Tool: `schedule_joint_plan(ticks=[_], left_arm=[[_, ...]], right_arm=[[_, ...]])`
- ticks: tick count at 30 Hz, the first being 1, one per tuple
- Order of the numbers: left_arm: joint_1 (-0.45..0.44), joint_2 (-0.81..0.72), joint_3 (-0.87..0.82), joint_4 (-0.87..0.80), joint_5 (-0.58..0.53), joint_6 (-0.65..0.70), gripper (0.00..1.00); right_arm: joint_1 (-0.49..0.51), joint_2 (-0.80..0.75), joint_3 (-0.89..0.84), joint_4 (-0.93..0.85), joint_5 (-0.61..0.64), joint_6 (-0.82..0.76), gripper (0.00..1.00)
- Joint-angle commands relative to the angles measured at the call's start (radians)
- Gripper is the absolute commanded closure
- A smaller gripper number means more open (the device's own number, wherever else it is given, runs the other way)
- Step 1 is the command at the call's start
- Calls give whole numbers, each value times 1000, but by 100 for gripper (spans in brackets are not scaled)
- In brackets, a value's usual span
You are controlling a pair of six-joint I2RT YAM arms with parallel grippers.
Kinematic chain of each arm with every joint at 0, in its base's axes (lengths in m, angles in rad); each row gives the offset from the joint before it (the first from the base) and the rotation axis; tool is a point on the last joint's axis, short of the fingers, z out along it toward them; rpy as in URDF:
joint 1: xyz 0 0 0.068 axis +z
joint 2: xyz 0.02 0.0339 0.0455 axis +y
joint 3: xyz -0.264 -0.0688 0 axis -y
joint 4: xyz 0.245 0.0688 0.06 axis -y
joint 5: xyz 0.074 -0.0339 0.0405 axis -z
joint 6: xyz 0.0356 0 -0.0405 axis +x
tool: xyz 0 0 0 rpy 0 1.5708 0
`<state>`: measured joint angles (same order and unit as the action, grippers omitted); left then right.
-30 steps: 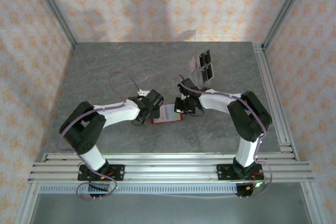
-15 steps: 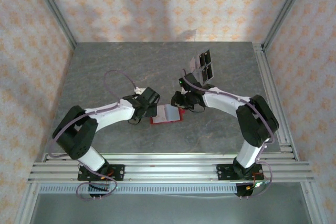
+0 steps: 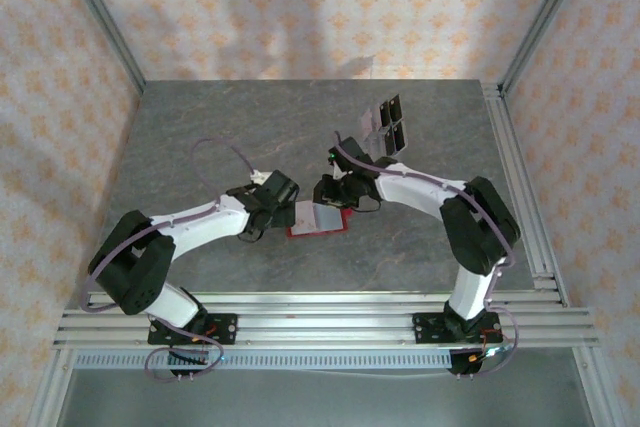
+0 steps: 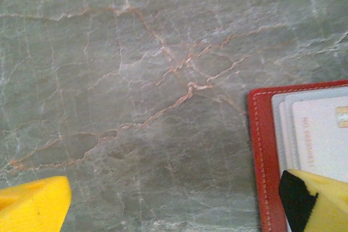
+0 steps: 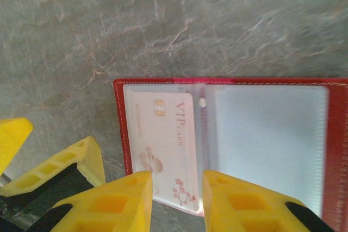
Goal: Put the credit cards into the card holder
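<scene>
Grey marble-look table [image 3: 200,137] under everything. L arm [image 3: 190,229] & R arm [image 3: 440,192] reach in toward each other.

L gripper [image 4: 174,205]: jaws spread full wide, nothing in them. One fingertip sits over the card holder [image 5: 272,134] at its red edge, the other over bare table.

R gripper [image 5: 176,182]: jaws a little apart, nothing pinched as far as I can see. Tips hover at holder's near edge.

Holder lies open & flat btwn the two grippers, pale lining up.

Clear stand [image 3: 390,125] w/ dark cards sits well beyond R gripper.

Credit card [image 5: 163,139], pale w/ "VIP" print, lies in the holder half nearest L gripper. Its lower edge shows thru the gap btwn R fingertips.
</scene>
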<state>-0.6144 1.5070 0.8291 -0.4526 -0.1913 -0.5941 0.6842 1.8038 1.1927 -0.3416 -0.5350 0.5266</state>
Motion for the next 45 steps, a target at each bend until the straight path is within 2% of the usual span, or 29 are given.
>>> schedule_joint_plan(ticks=[1,13,27,32,39,45], left_arm=[[2,0,-32,0,-36,-28,0],[4,-9,-85,26,-40,-53,0],[4,-16,-103,49,-33,-53,0],[6,-29,-86,37,-36,-50,0],[35,-71,-55,16,-8,-37,0],[69,-52,-17,9,28,-11,0]], right_arm=[[27,47,42,-19,-10,-13,71],[44,138,56,18,-6,12,71],[72,177,123,-21,-13,8,71],[70,120,132,-60,29,-12,70],[33,-16,98,-145,149,-70,68],[-1,-21,82,-211,209,-138,68]])
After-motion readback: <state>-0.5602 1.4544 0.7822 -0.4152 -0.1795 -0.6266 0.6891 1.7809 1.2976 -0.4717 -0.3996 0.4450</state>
